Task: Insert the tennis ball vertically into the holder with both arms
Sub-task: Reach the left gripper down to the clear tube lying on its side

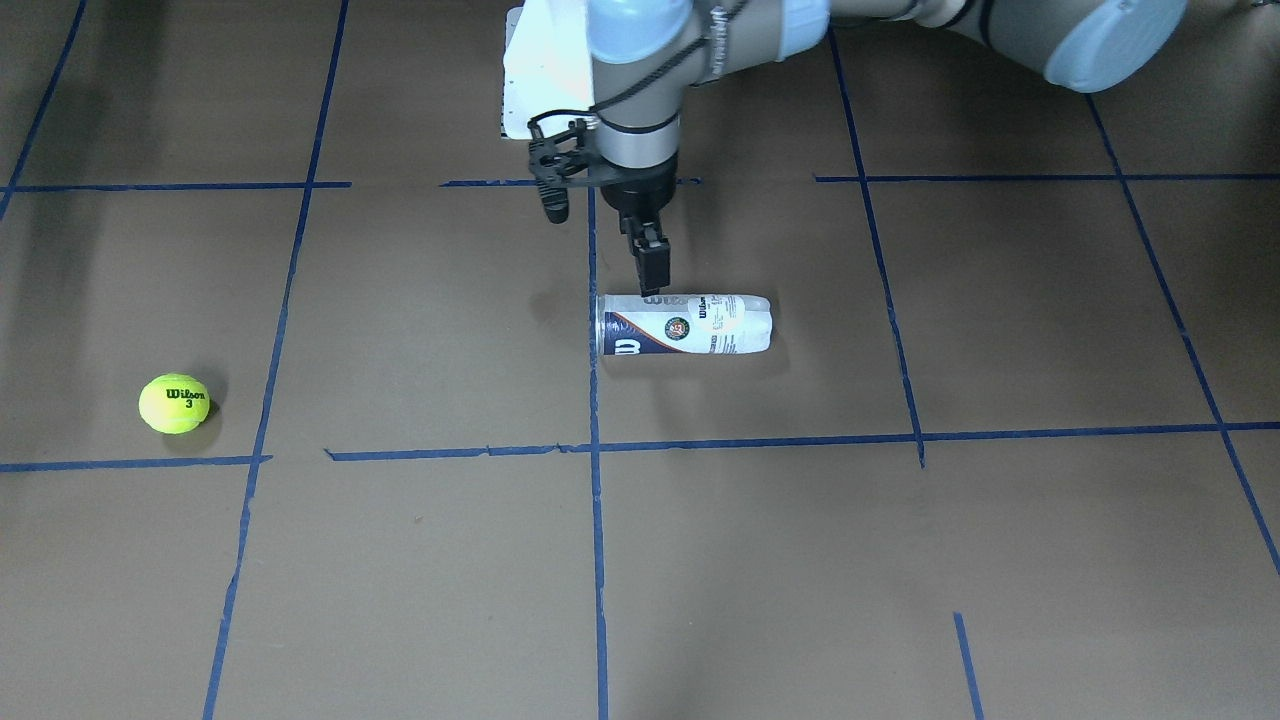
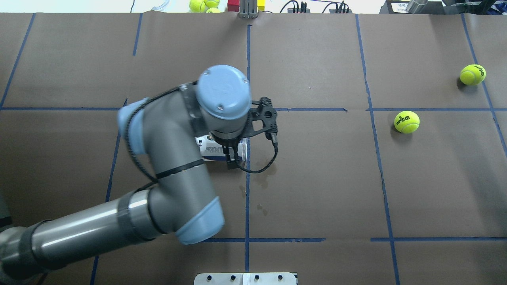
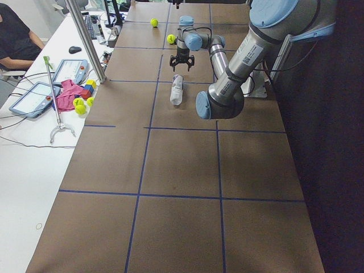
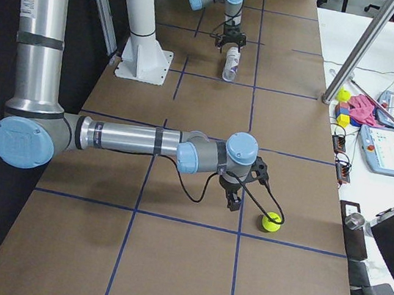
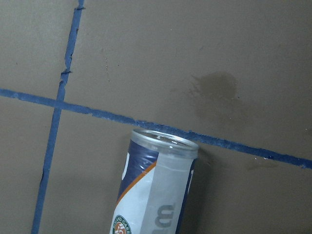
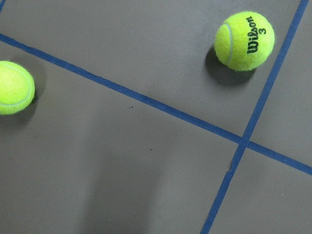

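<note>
Tennis ball (image 2: 406, 122): resting on the desk (image 2: 317, 190), robot's right half, nothing touching it. Overhead, about 3 o'clock from the holder and well apart. Black "Wilson 3" print readable from the front camera.

Holder (image 1: 685, 325): lying on its side near desk centre, long axis across the robot's front. Open metal-rimmed end toward robot's right, just beside the central tape line (image 2: 246, 213). Label side up.

Left pincer (image 1: 655, 282): pointing down over the holder near its open end, tips at the holder's 6 o'clock edge overhead (robot's side). Contact not decidable. Fingers wide open.

Left arm (image 2: 170, 158): entering overhead from 8 o'clock, elbow bent, wrist above the holder.

Second ball (image 2: 472, 75): about 2 o'clock from the holder, farther right and farther from the robot than the tennis ball.

Right pincer (image 4: 232, 203): seen clearly only from the right-end camera, pointing down, just beside the second ball in that view. Well above the desk; cannot tell whether wide or narrow.

Right arm (image 4: 131, 140): forearm level, reaching out over the desk.

Stains (image 2: 261, 180): dark blotches at 5 o'clock from the holder's open end.

Far edge: more yellow balls (image 2: 206, 4) at 12 o'clock, beyond the desk.
</note>
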Available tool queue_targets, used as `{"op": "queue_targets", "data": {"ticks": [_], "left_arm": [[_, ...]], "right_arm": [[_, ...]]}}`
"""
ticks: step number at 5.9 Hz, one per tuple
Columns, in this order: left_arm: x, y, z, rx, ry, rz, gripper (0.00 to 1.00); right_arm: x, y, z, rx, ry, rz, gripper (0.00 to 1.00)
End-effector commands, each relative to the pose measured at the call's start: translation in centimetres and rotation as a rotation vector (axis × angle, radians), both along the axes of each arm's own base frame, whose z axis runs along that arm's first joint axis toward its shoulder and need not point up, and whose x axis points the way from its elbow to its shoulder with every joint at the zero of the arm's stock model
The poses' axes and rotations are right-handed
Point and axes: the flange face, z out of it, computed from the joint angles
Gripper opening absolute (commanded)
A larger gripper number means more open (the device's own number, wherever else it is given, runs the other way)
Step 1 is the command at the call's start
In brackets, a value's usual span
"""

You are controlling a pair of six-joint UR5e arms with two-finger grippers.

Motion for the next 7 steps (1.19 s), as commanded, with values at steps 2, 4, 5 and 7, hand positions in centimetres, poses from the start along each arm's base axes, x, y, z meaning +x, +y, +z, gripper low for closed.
{"op": "queue_targets", "data": {"ticks": [2,4,5,7], "left_arm": [[5.6,-1.3,0.3,0.107,-0.168,0.05,0.98],[7.7,0.8,0.7,0.16,-0.195,0.061,0.98],[8.3,1.4,1.5,0.148,-0.198,0.056,0.98],[8.5,1.6,1.0,0.154,-0.17,0.041,1.0]], "right_arm": [[-0.7,0.0,0.2,0.002,0.001,-0.015,1.0],[-0.7,0.1,0.1,0.001,-0.001,-0.014,1.0],[-0.7,0.1,0.3,-0.002,0.0,-0.014,1.0],[-0.7,0.3,0.5,-0.007,0.001,-0.015,1.0]]}}
